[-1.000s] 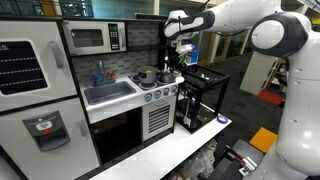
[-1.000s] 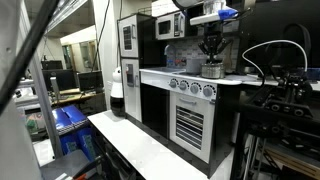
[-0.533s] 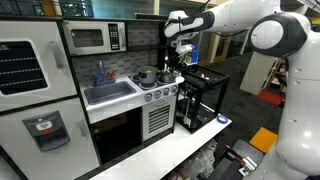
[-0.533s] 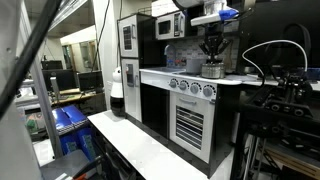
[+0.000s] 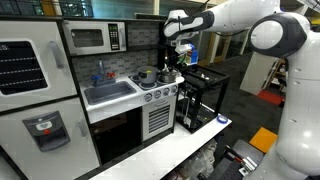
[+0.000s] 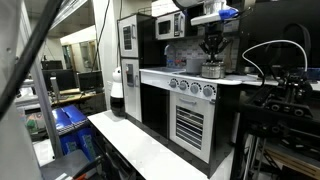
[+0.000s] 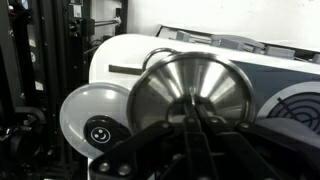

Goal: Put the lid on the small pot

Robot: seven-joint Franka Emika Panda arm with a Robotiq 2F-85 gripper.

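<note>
Right of the sink [image 5: 110, 93] on the toy kitchen counter, the gripper [image 7: 193, 118] is clamped on the knob of the steel lid [image 7: 190, 88], resting on the small pot [image 6: 212, 70] at the stove top's [image 6: 190, 78] right edge
</note>
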